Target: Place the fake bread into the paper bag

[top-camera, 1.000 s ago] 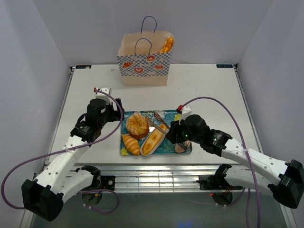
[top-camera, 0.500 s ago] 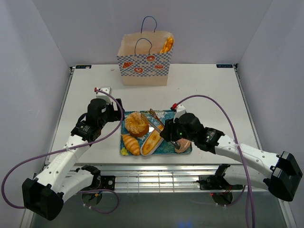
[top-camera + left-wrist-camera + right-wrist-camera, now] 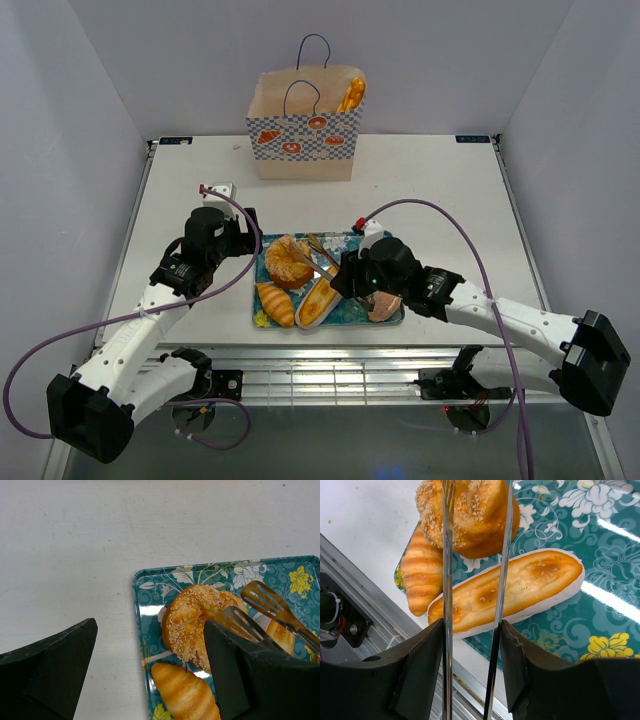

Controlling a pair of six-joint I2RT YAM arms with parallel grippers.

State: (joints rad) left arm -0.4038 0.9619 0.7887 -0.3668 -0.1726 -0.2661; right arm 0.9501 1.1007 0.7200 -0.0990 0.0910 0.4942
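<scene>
Now your right claw (image 3: 470, 655) is clamped on the tongs (image 3: 448, 580), squeezing them only partway, so the two blades stand a bun's width apart. Their tips reach the seeded round bun (image 3: 470, 515) at the far left of the tray (image 3: 600, 545); you cannot tell from these views whether they touch it. Your left claw (image 3: 150, 670) hangs wide and empty over the tray's left edge.

Watch the grip first. The bun looks glossy and rounded, so blades closing high on it would likely squirt it out rather than lift it. It also sits against the long loaf (image 3: 520, 587) and the croissant (image 3: 420, 575), and a sideways shove could push those over the tray's near rim, which lies close to the table's front edge. The tongs could also twist in your fingers under load.

The paper bag (image 3: 300, 140) stands upright at the table's far edge, well apart from the tray, with one baguette (image 3: 352, 95) already poking out on its right side. Its handles stand up over the mouth, and a low approach may tip it.

The table (image 3: 430, 190) between tray and bag is bare, as is the far right. Room is tight on the left, near your other arm.
</scene>
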